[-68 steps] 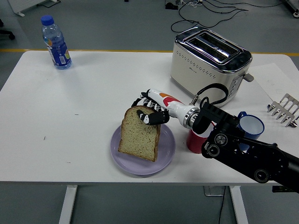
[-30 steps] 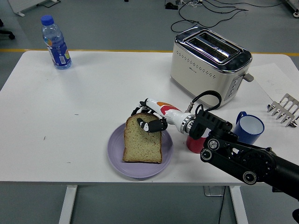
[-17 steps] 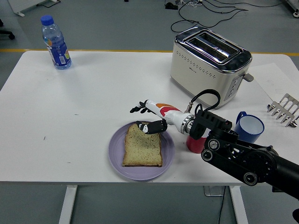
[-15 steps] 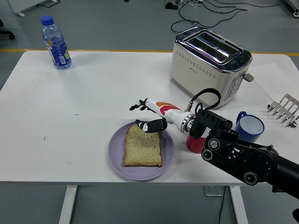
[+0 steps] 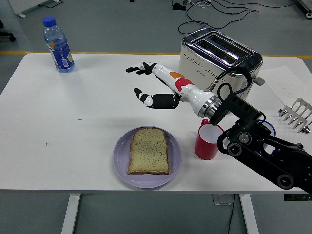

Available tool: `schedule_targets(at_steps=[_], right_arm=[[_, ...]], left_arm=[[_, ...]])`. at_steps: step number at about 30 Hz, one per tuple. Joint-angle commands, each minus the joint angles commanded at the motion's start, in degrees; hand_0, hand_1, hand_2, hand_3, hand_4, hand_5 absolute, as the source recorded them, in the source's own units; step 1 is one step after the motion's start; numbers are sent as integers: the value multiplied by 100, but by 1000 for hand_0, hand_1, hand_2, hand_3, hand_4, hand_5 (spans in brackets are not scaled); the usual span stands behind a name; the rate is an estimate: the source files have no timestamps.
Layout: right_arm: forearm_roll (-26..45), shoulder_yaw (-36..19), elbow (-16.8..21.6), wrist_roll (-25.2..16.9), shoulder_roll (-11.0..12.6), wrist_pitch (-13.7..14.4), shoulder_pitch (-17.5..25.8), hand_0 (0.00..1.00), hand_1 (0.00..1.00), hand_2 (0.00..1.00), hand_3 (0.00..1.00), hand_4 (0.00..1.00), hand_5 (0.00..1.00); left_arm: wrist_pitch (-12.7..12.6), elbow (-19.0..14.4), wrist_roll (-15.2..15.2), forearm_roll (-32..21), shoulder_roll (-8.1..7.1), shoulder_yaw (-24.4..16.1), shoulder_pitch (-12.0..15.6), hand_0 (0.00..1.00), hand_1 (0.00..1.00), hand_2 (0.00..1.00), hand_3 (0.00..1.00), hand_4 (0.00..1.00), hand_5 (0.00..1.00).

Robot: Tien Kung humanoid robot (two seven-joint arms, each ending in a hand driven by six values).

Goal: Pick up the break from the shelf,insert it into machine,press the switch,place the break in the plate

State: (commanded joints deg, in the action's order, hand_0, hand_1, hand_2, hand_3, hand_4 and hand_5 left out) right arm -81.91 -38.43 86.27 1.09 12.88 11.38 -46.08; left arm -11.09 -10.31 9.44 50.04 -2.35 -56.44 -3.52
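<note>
A slice of bread [image 5: 148, 150] lies flat on the purple plate [image 5: 120, 157] near the table's front edge. My right hand [image 5: 137, 81] hovers above and behind the plate, apart from the bread, its fingers spread and holding nothing. The cream and chrome toaster [image 5: 218, 66] stands at the back right with both slots empty. The metal rack [image 5: 296, 114] sits at the far right edge. My left arm is out of view.
A water bottle [image 5: 58, 45] with a blue cap stands at the back left. A red cup [image 5: 208, 141] is right of the plate, and a blue mug [image 5: 267, 129] shows partly behind my forearm. Cables lie on the floor beyond the table.
The bread went from tilted in my right hand to lying flat on the plate. My right hand let go of it, opened, and rose up and back toward the toaster.
</note>
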Motion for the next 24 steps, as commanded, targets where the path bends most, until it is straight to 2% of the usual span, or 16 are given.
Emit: schedule_targets(at_steps=[5,10,18,19,24], right_arm=[[704,-722,580,-226,255,1,158,825,787,825,791,567,189],[1622,-1393,874,-330,504,81,405,813,768,805,776,563,194],[2658,-2638,811,-255,760,353,1120,799,754,794,761,540,217],[2788,-2809,792,-240,803,380,1245,789,744,782,744,503,298],[3532,-3705,617,-227,944,557,1850,789,744,782,744,503,298]], left_arm=[[6,0,11,46,6,-32,0,651,632,626,577,324,910],[8,0,9,58,11,-54,2,651,633,626,576,324,909],[12,0,3,91,17,-77,5,650,633,626,576,323,907],[11,0,0,93,19,-80,3,650,633,626,576,323,907],[20,0,-5,126,29,-94,-17,650,633,626,576,323,907]])
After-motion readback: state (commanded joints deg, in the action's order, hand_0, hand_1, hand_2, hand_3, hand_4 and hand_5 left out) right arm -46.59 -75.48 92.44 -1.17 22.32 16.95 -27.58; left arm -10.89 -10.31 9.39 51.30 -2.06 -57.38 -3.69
